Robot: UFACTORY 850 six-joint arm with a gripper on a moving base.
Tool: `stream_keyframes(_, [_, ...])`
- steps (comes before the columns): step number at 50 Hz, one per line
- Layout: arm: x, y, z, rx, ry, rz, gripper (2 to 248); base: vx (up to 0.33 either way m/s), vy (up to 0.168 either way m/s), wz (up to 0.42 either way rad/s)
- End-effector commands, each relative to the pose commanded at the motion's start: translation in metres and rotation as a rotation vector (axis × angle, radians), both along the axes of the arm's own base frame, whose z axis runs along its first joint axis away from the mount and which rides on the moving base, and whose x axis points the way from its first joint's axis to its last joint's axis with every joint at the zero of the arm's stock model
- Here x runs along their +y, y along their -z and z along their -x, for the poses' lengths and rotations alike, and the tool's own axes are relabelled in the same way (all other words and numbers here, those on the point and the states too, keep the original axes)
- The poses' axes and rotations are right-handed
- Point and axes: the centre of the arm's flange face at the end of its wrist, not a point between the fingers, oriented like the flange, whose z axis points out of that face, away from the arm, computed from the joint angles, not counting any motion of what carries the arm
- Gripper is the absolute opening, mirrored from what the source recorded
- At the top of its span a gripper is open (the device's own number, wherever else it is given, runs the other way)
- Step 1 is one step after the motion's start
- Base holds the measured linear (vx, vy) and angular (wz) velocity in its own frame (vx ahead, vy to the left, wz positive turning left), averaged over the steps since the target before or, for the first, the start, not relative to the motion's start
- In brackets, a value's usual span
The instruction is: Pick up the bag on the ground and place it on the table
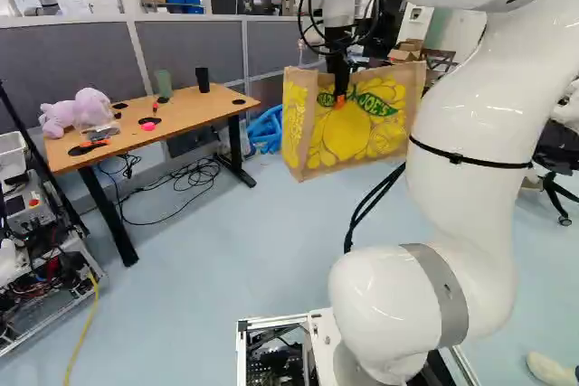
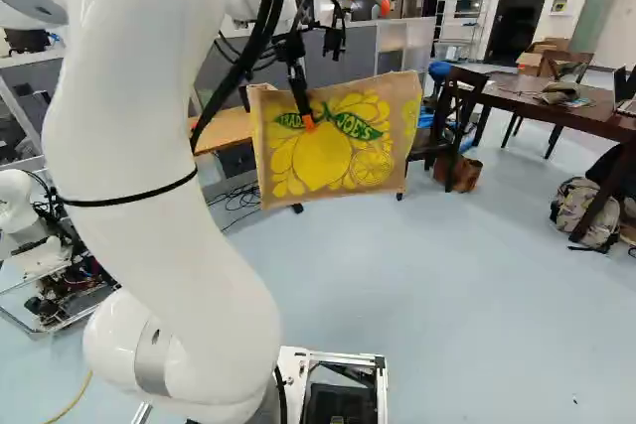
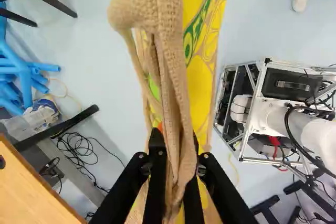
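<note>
The white arm (image 1: 470, 196) looms closest, and from it the tool (image 3: 177, 144) reaches out over the floor, its two fingers narrowed on the gathered rim of the bag (image 2: 343, 151) from both sides. The bag hangs clear of the floor, to the right of the desk (image 1: 199, 108) in the left base view and partly in front of it in the right base view. Its long axis runs across the front of the base, with cloth hanging out past the tool. With just the one arm to hand, the next move looks to be a sideways carry towards the desk's near end, probably lifting first, since the bag's bottom seems lower than the desktop and could snag its edge. The most open room is at that end; farther along stand the dark cup (image 1: 202, 80), the green cup (image 1: 164, 84) and the plush toy (image 1: 77, 113), which a swinging bag might knock.
</note>
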Motion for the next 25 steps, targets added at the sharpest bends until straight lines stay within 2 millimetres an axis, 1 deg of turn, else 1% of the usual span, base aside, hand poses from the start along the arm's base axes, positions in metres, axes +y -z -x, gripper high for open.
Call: stream_keyframes(25, [0.001, -0.038, 0.018, -0.076, 0.004, -0.011, 35, 0.000, 0.000, 0.000])
